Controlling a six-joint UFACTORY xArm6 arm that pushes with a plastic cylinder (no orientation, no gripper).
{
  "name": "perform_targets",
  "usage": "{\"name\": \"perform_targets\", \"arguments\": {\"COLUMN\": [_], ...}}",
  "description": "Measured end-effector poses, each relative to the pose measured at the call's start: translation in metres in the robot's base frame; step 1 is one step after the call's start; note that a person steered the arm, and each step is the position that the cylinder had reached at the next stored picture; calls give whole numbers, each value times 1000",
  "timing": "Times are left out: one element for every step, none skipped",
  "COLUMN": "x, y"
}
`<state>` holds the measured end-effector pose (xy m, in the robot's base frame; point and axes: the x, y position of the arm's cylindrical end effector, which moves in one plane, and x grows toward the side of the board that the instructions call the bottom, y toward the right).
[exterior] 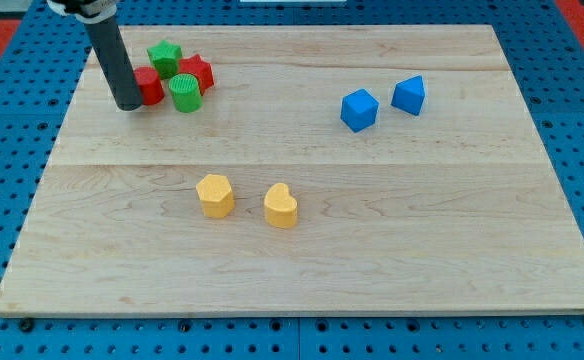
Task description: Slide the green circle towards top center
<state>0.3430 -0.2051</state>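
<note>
The green circle [185, 92] is seen as a short ribbed cylinder, bright green, standing upright on its flat end with its round top face turned up. It is placed on the wooden board [302, 250] in the upper-left part of the view, well to the left of top centre. It is pressed into a tight cluster of red and green blocks, with a red block touching it at its upper right in the view.

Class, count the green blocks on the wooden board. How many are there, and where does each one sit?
2. The green circle and the green star above it both sit in the top-left cluster. None seems hidden.
</note>
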Motion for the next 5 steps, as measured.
{"name": "perform_targets", "arguments": {"x": [-1, -13, -33, -33, -23], "y": [0, 0, 1, 2, 51]}}
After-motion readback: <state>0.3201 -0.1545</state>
